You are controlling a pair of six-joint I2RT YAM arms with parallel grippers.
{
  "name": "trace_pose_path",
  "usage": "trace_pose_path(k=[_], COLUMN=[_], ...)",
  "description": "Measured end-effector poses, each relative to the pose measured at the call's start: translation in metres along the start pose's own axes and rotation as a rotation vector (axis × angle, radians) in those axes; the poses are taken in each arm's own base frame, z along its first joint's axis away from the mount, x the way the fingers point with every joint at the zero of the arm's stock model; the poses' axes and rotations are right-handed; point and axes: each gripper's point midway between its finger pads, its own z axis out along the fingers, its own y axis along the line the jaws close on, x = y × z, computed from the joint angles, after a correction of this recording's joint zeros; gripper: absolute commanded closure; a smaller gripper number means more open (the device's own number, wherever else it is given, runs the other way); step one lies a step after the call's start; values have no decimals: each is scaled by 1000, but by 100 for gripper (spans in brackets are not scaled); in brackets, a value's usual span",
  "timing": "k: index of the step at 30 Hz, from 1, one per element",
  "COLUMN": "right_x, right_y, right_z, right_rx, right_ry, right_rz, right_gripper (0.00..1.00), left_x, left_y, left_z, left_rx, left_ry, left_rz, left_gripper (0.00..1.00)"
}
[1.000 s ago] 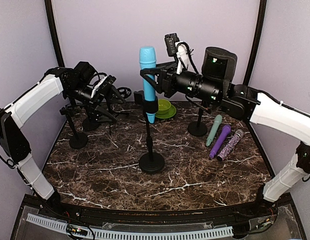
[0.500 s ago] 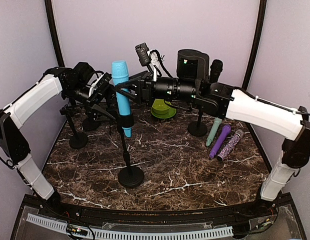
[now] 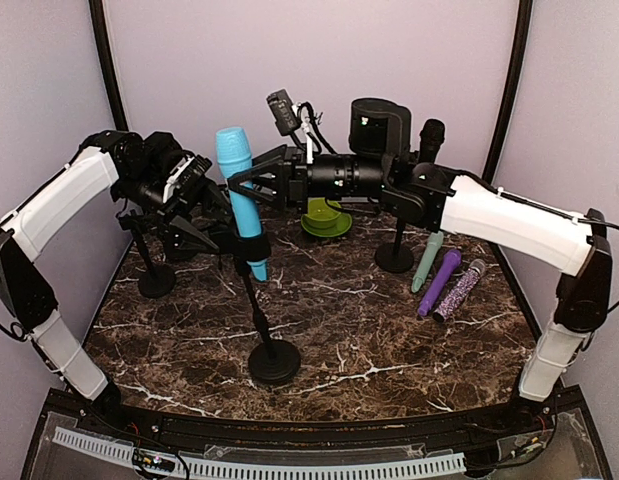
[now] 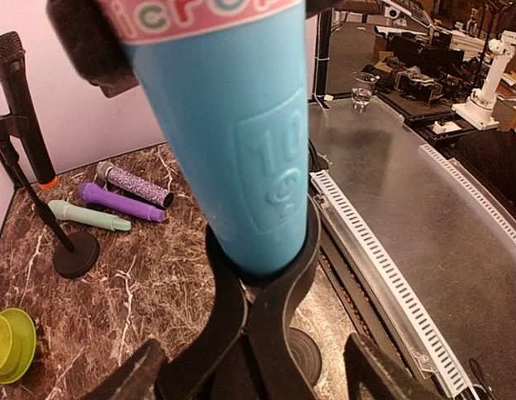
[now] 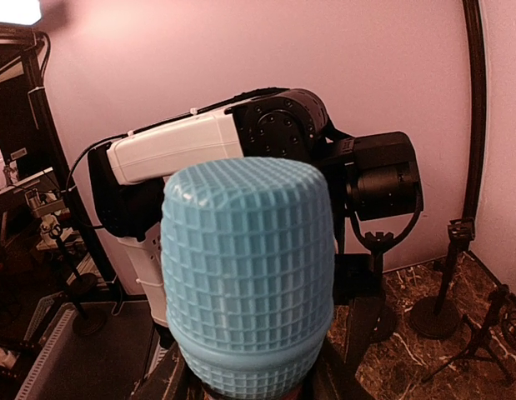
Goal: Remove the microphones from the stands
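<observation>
While it is being kept in its clip, the bright blue plastic microphone (image 3: 239, 190) is being held up over the left middle of the dark marble counter (image 3: 389, 340). It is being carried by the black metal stand with a round foot (image 3: 259, 310). The pole of that stand is being tipped, with the foot nearer the front edge than the clip.

The right gripper (image 3: 246, 180) is being closed on the microphone just under its bumpy round head, and the microphone is being pinched between its two fingers.

The left gripper (image 3: 221, 232) is being held at the clip from the other side. Its jaws are being closed, one on each side of the clip, and nothing is being squeezed by them.

Behind the stand, a small green bowl (image 3: 327, 218) is being seen. On the right, a mint green microphone (image 3: 427, 260), a purple microphone (image 3: 441, 282) and a sparkly microphone (image 3: 461, 290) are being left lying side by side. A black microphone (image 3: 430, 135) is being held upright in another stand at the back right.
</observation>
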Motion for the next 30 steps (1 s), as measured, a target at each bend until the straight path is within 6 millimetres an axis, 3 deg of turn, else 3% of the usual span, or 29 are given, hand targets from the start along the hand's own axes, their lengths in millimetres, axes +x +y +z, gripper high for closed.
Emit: trace_pose_path(k=[6,9,11,14,15,25,30], right_x=[4,4,4,3,1,-30,-74], right_y=[2,3,4,4,4,1,-1], right_z=[-1,-1,-1,-1,-2,-17,-47], right_rx=[-28,-35,-42,-44,-43,21,152], right_ry=[4,2,3,-2,-8,-85,-192], right_rz=[3,0,0,-4,-7,-58,-108], right_gripper=[100,100,100,100,100,100,100], left_x=[1,1,1,2,2,2,0], left_y=[-2,-2,-2,-3,-4,2,13], left_z=[0,0,1,2,2,4,3], left_rx=[4,5,8,11,13,-3,-40], left_ry=[6,5,7,14,16,27,48], left_rz=[8,12,15,12,13,-5,-5], left_gripper=[33,40,52,84,90,96,96])
